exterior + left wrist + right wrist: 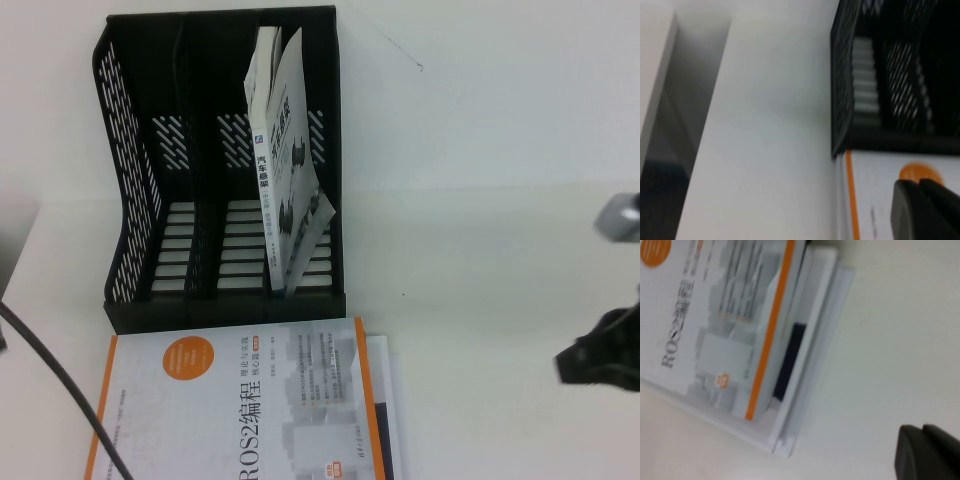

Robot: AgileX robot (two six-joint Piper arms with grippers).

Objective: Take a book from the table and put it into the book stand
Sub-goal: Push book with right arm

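**Kid:** Where is the book you want?

**Me:** The big white book with the orange strips and the orange circle lies flat near the tabletop's near edge. It sits on top of another pale book, which sticks out from under it on my right side. Between those two I can see a thin bit of something dark blue.

**Kid:** And the book stand?

**Me:** The black book stand is just behind the book, closer to the far edge. The book's far edge comes right up to the stand's front. I can't tell if they touch. A grey-white book with cars on it stands leaning in the slot on my right side. The other two slots have no books.

**Kid:** Where are your jaws?

**Me:** My right jaws hang over the bare tabletop by its right edge, well apart from the book. They are fully shut. My left jaws are off to the left of the book. They look closed together and hold nothing. A black cable runs across the near left corner.
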